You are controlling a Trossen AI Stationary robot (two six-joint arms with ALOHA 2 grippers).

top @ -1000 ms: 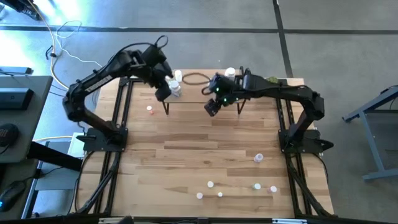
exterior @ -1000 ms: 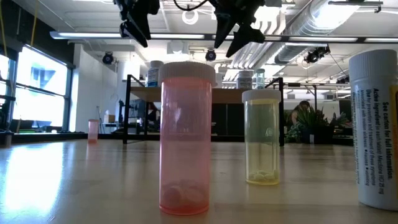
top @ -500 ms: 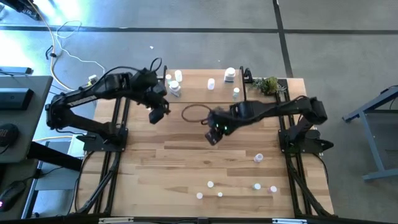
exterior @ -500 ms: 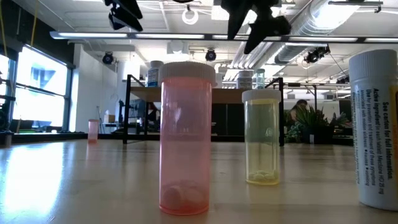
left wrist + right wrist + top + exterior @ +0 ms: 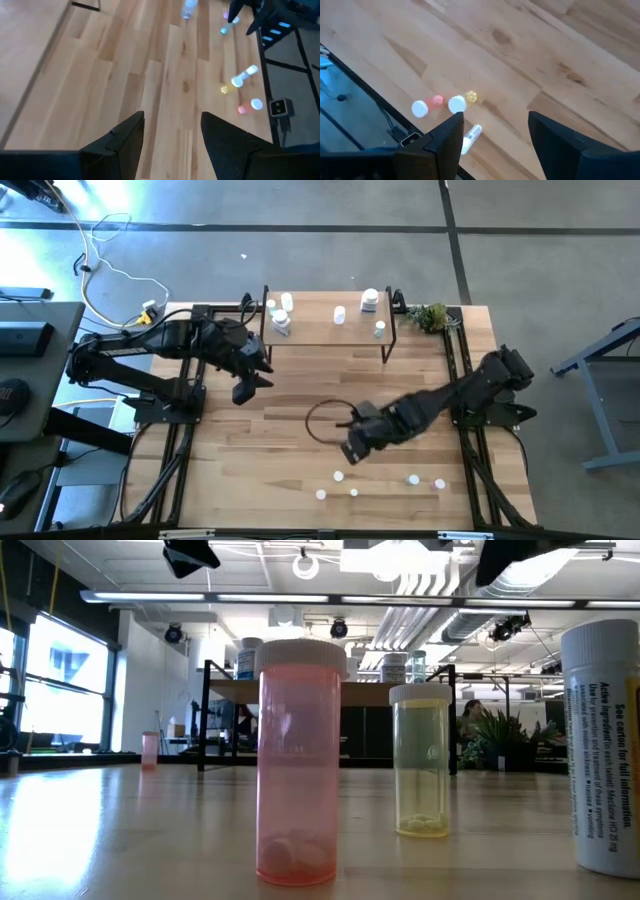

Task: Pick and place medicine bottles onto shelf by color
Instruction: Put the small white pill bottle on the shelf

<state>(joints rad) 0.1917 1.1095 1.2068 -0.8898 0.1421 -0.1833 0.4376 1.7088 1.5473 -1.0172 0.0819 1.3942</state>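
High view: right gripper (image 5: 354, 448) low over the middle of the tabletop (image 5: 280, 415), reaching toward the near edge where loose medicine bottles (image 5: 338, 477) stand scattered. Its own wrist view shows both fingers (image 5: 445, 137) spread wide with bare wood between them, nothing held; a pink bottle (image 5: 427, 105), a yellow bottle (image 5: 461, 101) and a third white one (image 5: 470, 136) stand close together just past the fingertips.

Left gripper (image 5: 243, 387) hangs over the left part of the table, just in front of the shelf's left end. Left wrist view: jaws parted, empty, only planks between the fingers (image 5: 131, 134) (several small bottles show far off, blurred).

Shelf sits at the far edge of the table; six or so bottles already on its board, three at the left end, one mid, two toward the right. A green plant sprig (image 5: 432, 315) lies just beside the shelf's right end.

Low view: pink-tinted bottle (image 5: 298, 762) and yellow-tinted bottle (image 5: 422, 760) upright in the foreground, apart from each other; a white labelled bottle (image 5: 606, 745) at the right edge.
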